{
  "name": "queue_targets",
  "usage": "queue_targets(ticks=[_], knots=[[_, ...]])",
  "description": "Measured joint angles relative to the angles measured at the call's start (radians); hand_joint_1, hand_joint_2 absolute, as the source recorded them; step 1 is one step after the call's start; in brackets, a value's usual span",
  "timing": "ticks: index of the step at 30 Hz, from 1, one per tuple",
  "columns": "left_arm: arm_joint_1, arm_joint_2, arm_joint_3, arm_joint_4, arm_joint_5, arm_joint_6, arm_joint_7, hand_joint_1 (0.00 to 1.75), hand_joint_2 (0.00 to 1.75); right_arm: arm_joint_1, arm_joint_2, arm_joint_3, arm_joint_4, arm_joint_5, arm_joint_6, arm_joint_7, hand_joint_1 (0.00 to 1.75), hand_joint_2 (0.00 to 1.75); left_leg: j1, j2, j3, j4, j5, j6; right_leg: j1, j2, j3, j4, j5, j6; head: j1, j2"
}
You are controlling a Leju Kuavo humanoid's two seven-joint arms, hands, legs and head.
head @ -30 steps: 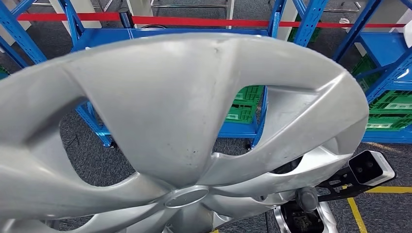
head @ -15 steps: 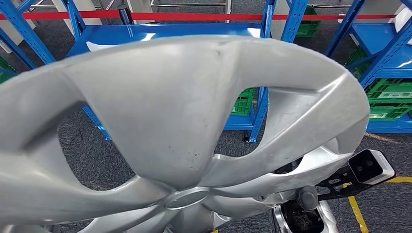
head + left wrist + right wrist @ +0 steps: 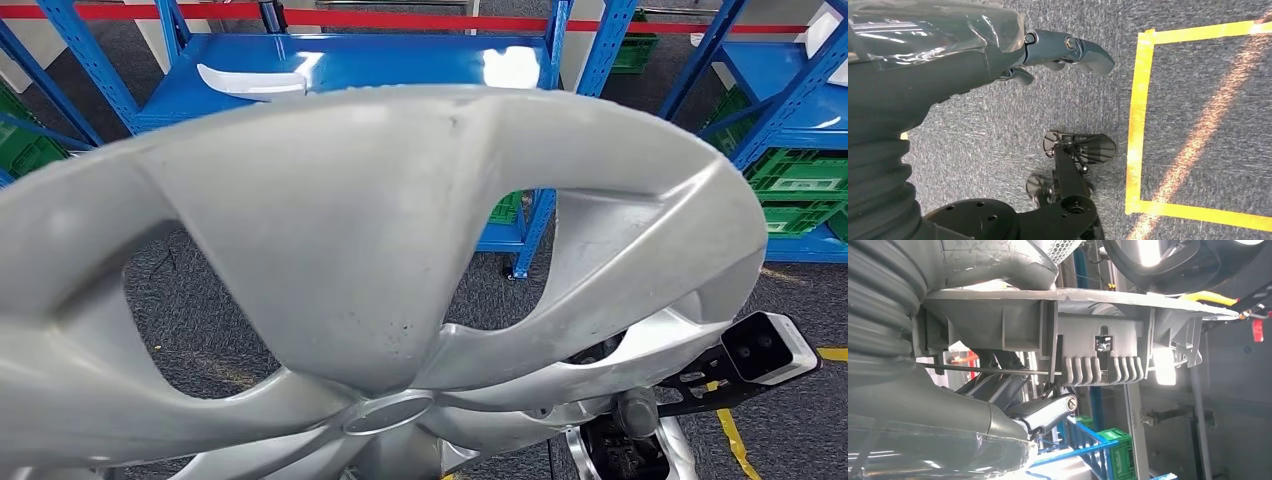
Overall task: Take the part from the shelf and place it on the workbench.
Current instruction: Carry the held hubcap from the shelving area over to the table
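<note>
Head view: a silver hubcap (image 3: 330, 270) fills most of the frame, held up close to the camera, spokes fanning from a hub at lower centre. Behind it, blue shelves (image 3: 330, 62) span the upper frame, with a white part (image 3: 250, 82) lying on the shelf at upper left and green crates (image 3: 800, 185) at right; a red bar (image 3: 400, 18) runs along the top edge. Left wrist view: the left hand (image 3: 1048, 52) at upper left hangs over grey carpet (image 3: 1208, 100), fingers loosely apart and holding nothing; yellow tape (image 3: 1138, 120) marks the floor at right. Right wrist view: the right hand (image 3: 1013, 385) grips the hubcap rim (image 3: 1088, 335), thumb above, darker fingers (image 3: 1048, 410) beneath, across the frame's centre.
</note>
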Motion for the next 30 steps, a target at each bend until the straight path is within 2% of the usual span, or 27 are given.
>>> queue_targets(ticks=[1, 2, 4, 5, 6, 7, 9, 10, 11, 12, 13, 14, 15, 16, 17, 19, 20, 21, 22, 24, 25, 26, 27, 28, 29, 30], knots=[[0.000, 0.000, 0.000, 0.000, 0.000, 0.000, 0.000, 0.00, 1.75, 0.000, 0.000, 0.000, 0.000, 0.000, 0.000, 0.000, 1.71, 1.75, -0.001, 0.000, -0.007, 0.008, 0.003, -0.005, 0.002, 0.000, 0.032, -0.052, -0.002, -0.007, 0.000, 0.000], [0.001, -0.001, 0.000, 0.000, 0.000, 0.000, 0.000, 0.00, 1.75, 0.000, 0.000, 0.000, 0.000, 0.000, 0.001, 0.000, 1.71, 1.75, -0.002, 0.000, -0.013, 0.013, 0.008, -0.011, 0.004, 0.001, 0.046, -0.079, -0.008, -0.016, 0.000, 0.000], [0.002, -0.001, 0.000, 0.000, 0.000, 0.000, 0.000, 0.00, 1.75, 0.000, -0.001, 0.000, 0.000, 0.000, 0.001, 0.000, 1.71, 1.75, -0.001, -0.001, -0.019, 0.017, 0.018, -0.024, 0.004, 0.001, 0.038, -0.087, -0.002, -0.032, 0.002, 0.000], [0.003, -0.001, 0.000, 0.000, 0.000, 0.000, 0.000, 0.00, 1.75, 0.000, 0.000, 0.001, 0.000, 0.000, 0.002, 0.000, 1.71, 1.75, 0.001, -0.003, -0.026, 0.023, 0.010, -0.030, 0.002, 0.001, 0.032, -0.088, 0.005, -0.040, 0.002, 0.000], [0.004, 0.000, 0.000, 0.000, 0.000, 0.000, 0.000, 0.00, 1.75, -0.001, 0.000, 0.001, 0.000, -0.001, 0.002, 0.000, 1.71, 1.75, 0.003, -0.005, -0.035, 0.043, -0.015, -0.037, -0.001, 0.000, 0.025, -0.090, 0.015, -0.049, 0.002, 0.000], [0.005, 0.000, 0.000, 0.000, 0.000, 0.000, 0.000, 0.00, 1.75, -0.001, 0.001, 0.001, 0.000, -0.001, 0.003, 0.000, 1.71, 1.75, 0.006, -0.007, -0.050, 0.083, -0.055, -0.042, -0.004, 0.000, 0.016, -0.091, 0.025, -0.056, 0.001, 0.000], [0.007, 0.000, 0.000, 0.000, 0.000, 0.001, 0.000, 0.00, 1.75, 0.000, 0.001, 0.001, 0.000, 0.000, 0.004, 0.000, 1.71, 1.75, 0.010, -0.008, -0.087, 0.211, -0.147, -0.052, -0.002, -0.001, -0.004, -0.089, 0.043, -0.060, -0.001, 0.000], [0.007, 0.000, 0.000, 0.000, 0.000, 0.001, 0.000, 0.00, 1.75, 0.001, 0.001, 0.001, 0.000, 0.000, 0.004, 0.000, 1.71, 1.75, 0.012, -0.008, -0.099, 0.269, -0.172, -0.056, -0.002, -0.001, -0.015, -0.088, 0.051, -0.060, -0.002, 0.000], [0.008, 0.000, 0.000, 0.000, 0.000, 0.000, 0.000, 0.00, 1.75, 0.003, 0.001, 0.001, 0.000, 0.001, 0.004, 0.000, 1.71, 1.75, 0.014, -0.008, -0.097, 0.300, -0.176, -0.057, -0.002, -0.001, -0.026, -0.087, 0.059, -0.058, -0.002, 0.000], [0.008, 0.000, 0.000, 0.000, 0.000, 0.000, 0.000, 0.00, 1.75, 0.005, 0.001, 0.001, 0.000, 0.001, 0.004, 0.000, 1.71, 1.75, 0.015, -0.008, -0.076, 0.290, -0.161, -0.058, -0.001, 0.000, -0.036, -0.085, 0.066, -0.056, -0.002, 0.000], [0.008, 0.001, 0.000, 0.000, 0.000, 0.000, 0.000, 0.00, 1.75, 0.006, 0.001, 0.001, 0.000, 0.002, 0.004, 0.000, 1.71, 1.75, 0.016, -0.008, -0.035, 0.242, -0.134, -0.056, -0.001, 0.000, -0.044, -0.084, 0.072, -0.053, -0.002, 0.000], [0.008, 0.001, 0.000, 0.000, 0.000, 0.000, 0.000, 0.00, 1.75, 0.008, 0.001, 0.001, 0.000, 0.002, 0.004, -0.001, 1.71, 1.75, 0.015, -0.009, 0.018, 0.168, -0.112, -0.053, -0.001, 0.000, -0.050, -0.083, 0.078, -0.050, -0.002, 0.000], [0.007, 0.002, 0.000, -0.001, 0.000, 0.000, 0.000, 0.00, 1.75, 0.008, 0.001, 0.001, 0.000, 0.003, 0.004, -0.001, 1.71, 1.75, 0.014, -0.011, 0.071, 0.090, -0.101, -0.049, 0.000, 0.001, -0.055, -0.082, 0.084, -0.045, -0.002, 0.000], [0.006, 0.003, 0.000, -0.002, 0.000, 0.000, 0.000, 0.00, 1.75, 0.009, 0.001, 0.001, 0.000, 0.004, 0.004, -0.002, 1.71, 1.75, 0.011, -0.013, 0.108, 0.033, -0.098, -0.043, 0.001, 0.000, -0.058, -0.082, 0.090, -0.039, -0.001, 0.000], [0.006, 0.004, 0.000, -0.002, 0.000, 0.000, 0.000, 0.00, 1.75, 0.009, 0.001, 0.001, 0.000, 0.005, 0.004, -0.003, 1.71, 1.75, 0.007, -0.015, 0.127, 0.000, -0.102, -0.038, 0.002, 0.000, -0.060, -0.083, 0.096, -0.032, -0.001, 0.000], [0.006, 0.006, 0.000, -0.003, 0.000, 0.002, 0.000, 0.00, 1.75, 0.010, 0.001, 0.001, 0.000, 0.008, 0.004, -0.007, 1.71, 1.75, 0.002, -0.014, 0.123, -0.013, -0.096, -0.024, 0.002, 0.000, -0.064, -0.086, 0.110, -0.019, -0.001, 0.000], [0.006, 0.006, 0.000, -0.003, 0.000, 0.002, 0.000, 0.00, 1.75, 0.011, 0.001, 0.000, -0.001, 0.008, 0.004, -0.008, 1.71, 1.75, 0.002, -0.011, 0.118, -0.017, -0.088, -0.016, 0.001, 0.000, -0.069, -0.082, 0.108, -0.015, -0.001, 0.000], [0.005, 0.006, 0.000, -0.004, 0.000, 0.003, 0.000, 0.00, 1.75, 0.011, 0.000, 0.000, -0.001, 0.009, 0.004, -0.010, 1.71, 1.75, 0.004, -0.009, 0.111, -0.020, -0.077, -0.006, 0.001, 0.000, -0.079, -0.065, 0.092, -0.015, 0.001, 0.000], [0.004, 0.006, 0.000, -0.005, 0.000, 0.003, 0.000, 0.00, 1.75, 0.011, 0.000, -0.001, -0.001, 0.010, 0.004, -0.011, 1.71, 1.75, 0.005, -0.006, 0.100, -0.023, -0.065, 0.002, 0.001, 0.000, -0.096, -0.028, 0.061, -0.018, 0.002, 0.000], [0.002, 0.006, 0.000, -0.006, 0.000, 0.003, 0.000, 0.00, 1.75, 0.013, -0.001, -0.002, -0.001, 0.011, 0.004, -0.012, 1.71, 1.75, 0.002, -0.004, 0.074, -0.022, -0.044, 0.011, 0.000, 0.001, -0.144, 0.104, -0.024, -0.027, 0.003, 0.000], [0.002, 0.006, 0.000, -0.006, 0.000, 0.003, 0.000, 0.00, 1.75, 0.014, -0.001, -0.004, -0.001, 0.012, 0.004, -0.012, 1.71, 1.75, 0.000, -0.003, 0.059, -0.021, -0.034, 0.012, 0.000, 0.001, -0.162, 0.170, -0.054, -0.025, 0.003, 0.000], [0.002, 0.006, 0.000, -0.006, 0.000, 0.003, 0.000, 0.00, 1.75, 0.016, -0.002, -0.005, -0.001, 0.012, 0.004, -0.013, 1.71, 1.75, -0.002, -0.003, 0.045, -0.018, -0.025, 0.013, 0.000, 0.001, -0.167, 0.211, -0.066, -0.020, 0.003, 0.000], [0.002, 0.006, 0.000, -0.006, 0.000, 0.003, 0.000, 0.00, 1.75, 0.018, -0.002, -0.006, -0.001, 0.013, 0.004, -0.014, 1.71, 1.75, -0.004, -0.003, 0.031, -0.015, -0.016, 0.013, 0.000, 0.000, -0.152, 0.211, -0.058, -0.013, 0.003, 0.000], [0.002, 0.006, 0.000, -0.006, -0.001, 0.003, 0.000, 0.00, 1.75, 0.018, -0.002, -0.007, -0.001, 0.014, 0.004, -0.014, 1.71, 1.75, -0.005, -0.003, 0.018, -0.011, -0.010, 0.012, 0.001, 0.000, -0.115, 0.169, -0.039, -0.006, 0.003, 0.000], [0.001, 0.005, 0.000, -0.006, -0.001, 0.003, 0.000, 0.00, 1.75, 0.017, -0.002, -0.008, -0.001, 0.015, 0.004, -0.015, 1.71, 1.75, -0.006, -0.003, 0.006, -0.004, -0.004, 0.010, 0.001, 0.000, -0.062, 0.095, -0.019, -0.003, 0.003, 0.000], [0.001, 0.005, 0.000, -0.006, -0.001, 0.003, 0.000, 0.00, 1.75, 0.016, -0.002, -0.008, -0.001, 0.016, 0.004, -0.015, 1.71, 1.75, -0.008, -0.004, -0.005, 0.003, 0.002, 0.007, 0.004, 0.000, -0.009, 0.014, -0.010, -0.006, 0.003, 0.000]])
